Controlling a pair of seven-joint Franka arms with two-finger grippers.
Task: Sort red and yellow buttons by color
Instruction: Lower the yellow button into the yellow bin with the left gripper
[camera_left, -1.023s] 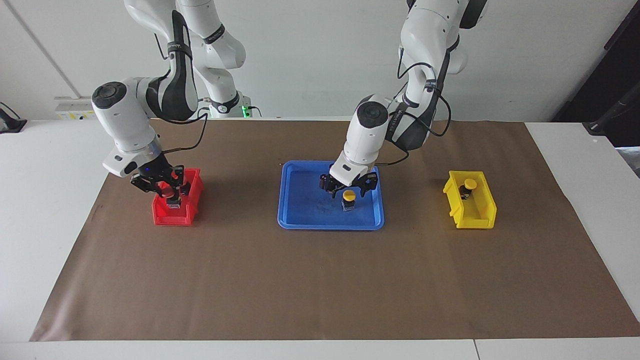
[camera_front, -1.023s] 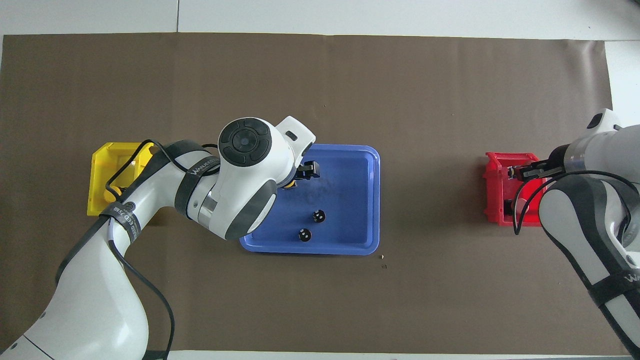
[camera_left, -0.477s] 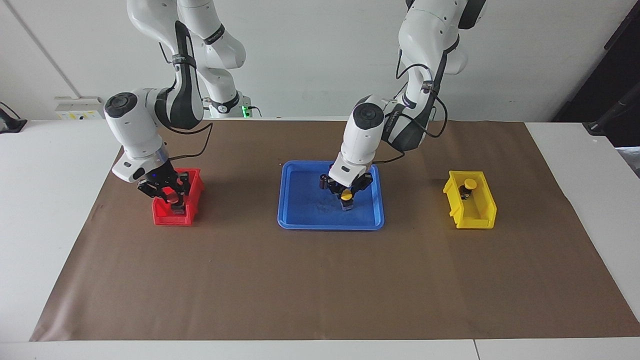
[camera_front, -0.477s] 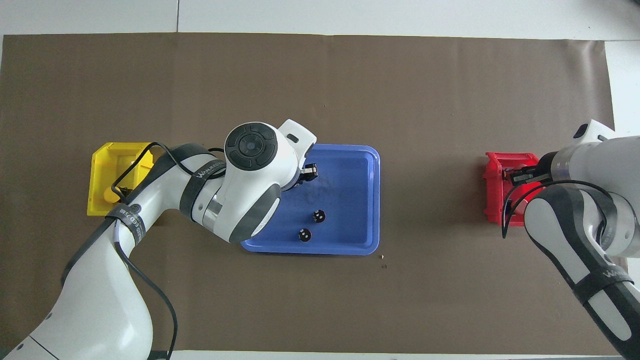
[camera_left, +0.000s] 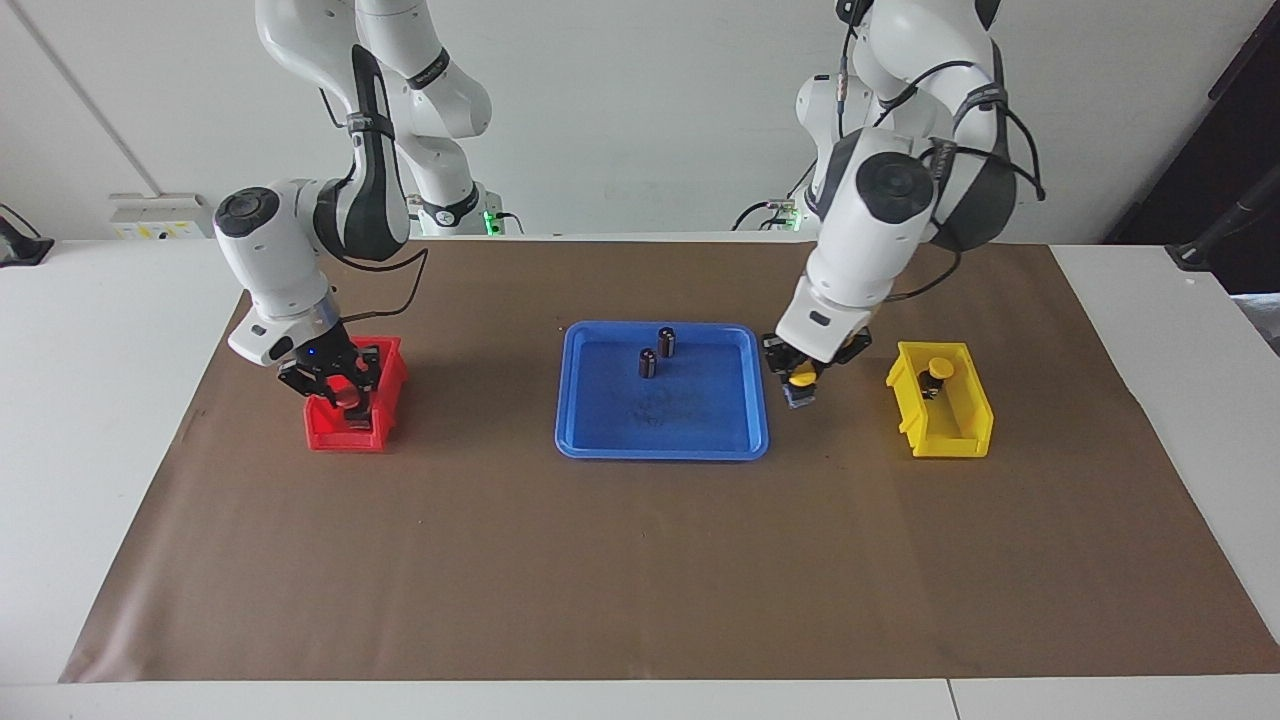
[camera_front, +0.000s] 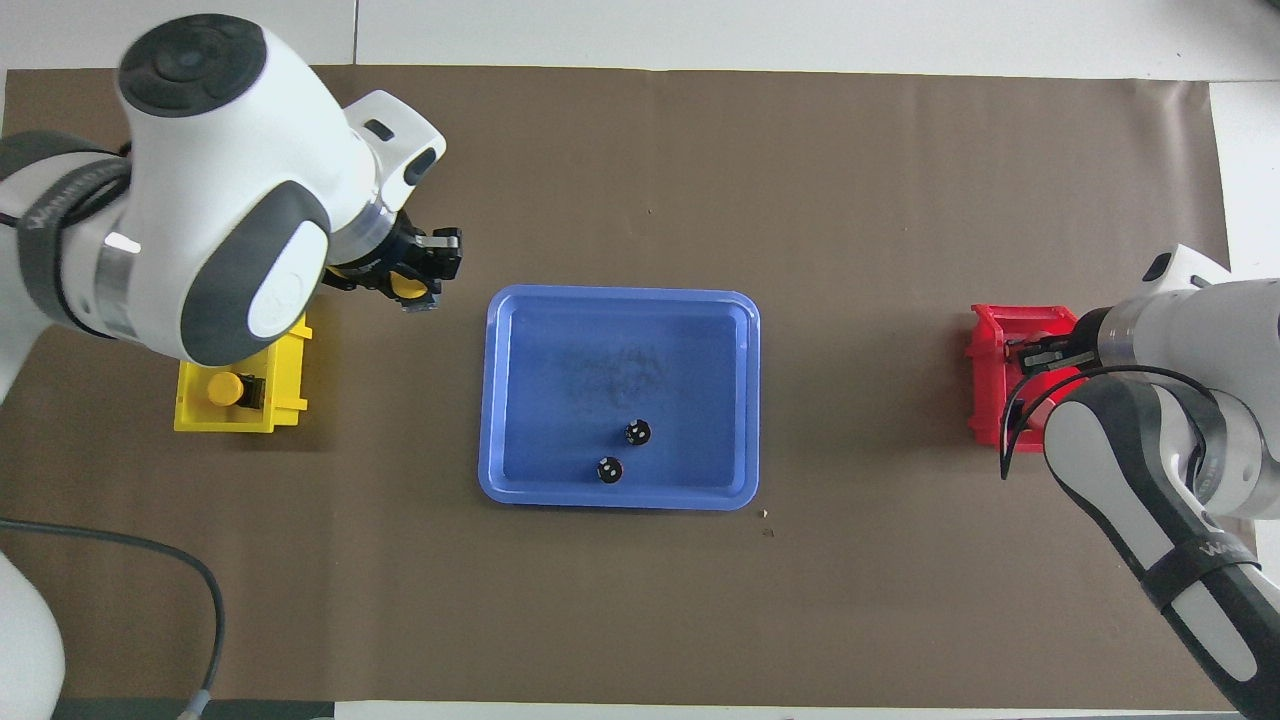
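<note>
Nearest the robots on the desk (camera_left: 120, 420), two dark cylinders (camera_left: 657, 353) stand in the blue tray (camera_left: 600, 440), while a yellow button (camera_left: 936, 374) sits in the yellow bin (camera_left: 950, 432) toward the left arm's end. The left claw (camera_left: 800, 384) is raised over the brown mat (camera_left: 640, 560) between tray and yellow bin, clamped on a second yellow button (camera_left: 799, 386). Toward the right arm's end, the right claw (camera_left: 343, 388) is lowered into the red bin (camera_left: 345, 432) with a red button (camera_left: 346, 397) between its fingers; whether the fingers grip it cannot be determined.
</note>
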